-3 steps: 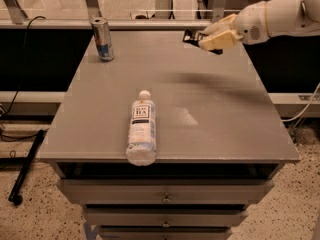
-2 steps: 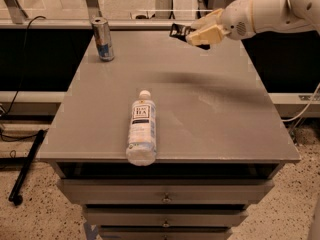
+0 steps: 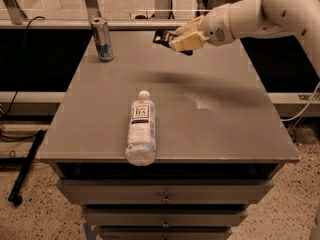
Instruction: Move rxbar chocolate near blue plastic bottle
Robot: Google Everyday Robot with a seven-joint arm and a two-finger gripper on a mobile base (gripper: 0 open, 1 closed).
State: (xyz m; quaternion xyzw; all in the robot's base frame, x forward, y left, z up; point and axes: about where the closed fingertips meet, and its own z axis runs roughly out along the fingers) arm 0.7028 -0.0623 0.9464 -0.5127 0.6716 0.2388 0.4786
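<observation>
**STATUS: GRIPPER HOLDING BAR ABOVE REAR OF TABLE**

1. Gripper. The gripper (image 3: 175, 38) is in the air over the far part of the table (image 3: 225, 129), approx. centre-right, and clear of the surface. The white arm (image 3: 260, 14) enters from the upper right corner. The tan fingers (image 3: 186, 42) are pressed together on the rxbar chocolate (image 3: 161, 36), pinching it. The bar's black wrapper sticks out to the left of the fingertips. The bar touches nothing but the gripper. A soft dark shadow (image 3: 170, 78) lies on the tabletop below and in front of it.

2. Task items. The blue plastic bottle (image 3: 141, 128) lies on its side at front-centre of the table. Its white cap points to the far edge and its base is at the front edge. The label faces up w/ dark text on white. Bar and bottle are well apart: the bar is up at the rear, the bottle down at the front.

3. Surface. Flat grey top. A silver-blue can (image 3: 102, 32) stands upright at the far left corner, well apart from both bottle and gripper. A pale scuffed patch (image 3: 202, 100) shows right of centre.

4. Room. Grey drawers (image 3: 165, 199) w/ small handles sit under the top. The floor (image 3: 40, 219) is speckled. A black cable (image 3: 25, 169) runs along it at left. Metal frame posts stand behind the table.
</observation>
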